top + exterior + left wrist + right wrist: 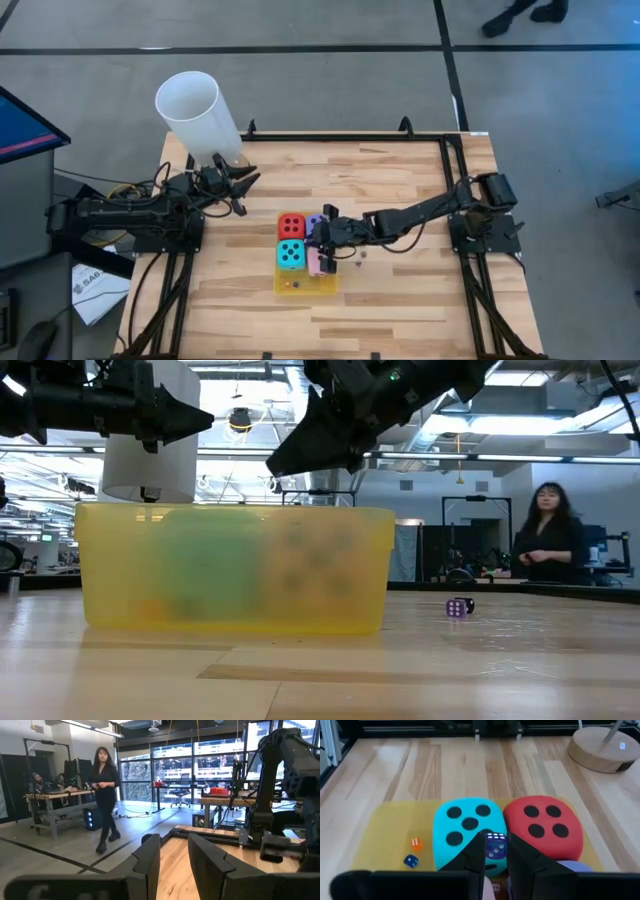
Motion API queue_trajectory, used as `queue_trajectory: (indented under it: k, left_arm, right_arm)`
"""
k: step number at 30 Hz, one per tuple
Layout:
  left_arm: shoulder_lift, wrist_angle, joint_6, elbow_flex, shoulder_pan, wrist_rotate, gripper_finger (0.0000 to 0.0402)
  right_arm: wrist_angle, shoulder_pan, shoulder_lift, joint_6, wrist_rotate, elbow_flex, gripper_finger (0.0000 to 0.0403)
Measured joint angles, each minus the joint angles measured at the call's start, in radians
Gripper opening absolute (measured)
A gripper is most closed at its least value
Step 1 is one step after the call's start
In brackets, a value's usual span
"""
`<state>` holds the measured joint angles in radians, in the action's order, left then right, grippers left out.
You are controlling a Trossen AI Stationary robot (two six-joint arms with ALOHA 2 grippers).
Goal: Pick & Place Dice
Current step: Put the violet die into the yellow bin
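Nearby — white cup (198, 115), person (546, 530) — beyond tray (232, 570).

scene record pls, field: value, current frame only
tray: yellow tray on the wooden table, front centre
big dice in tray: red die, cyan die, pink die, purple die
small dice in tray: orange die, blue die
right gripper: above the tray, shut on a tiny purple die
left gripper: waits at the table's rear left, near the white cylinder, holding nothing
loose on table: small purple die
background: person beyond the table
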<state>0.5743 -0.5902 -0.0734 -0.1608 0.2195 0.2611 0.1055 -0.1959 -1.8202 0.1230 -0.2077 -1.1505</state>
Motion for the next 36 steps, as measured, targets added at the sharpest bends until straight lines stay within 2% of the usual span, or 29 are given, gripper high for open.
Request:
queue_trajectory:
  k: [11,25,30,36]
  left_arm:
    - [0.0,-0.003,0.0,0.0,0.0,0.0,0.009]
    - [0.0,-0.002,0.0,0.0,0.0,0.0,0.009]
    - [0.0,-0.002,0.0,0.0,0.0,0.0,0.009]
    - [0.0,-0.002,0.0,0.0,0.0,0.0,0.009]
  right_arm:
    - [-0.022,-0.013,0.007,0.007,0.018,-0.002,0.0053]
    - [-0.046,-0.009,-0.001,0.027,0.026,-0.002,0.009]
    - [-0.045,-0.001,-0.001,0.027,0.025,-0.002,0.0114]
    - [-0.046,0.003,-0.001,0.026,0.023,-0.002,0.0162]
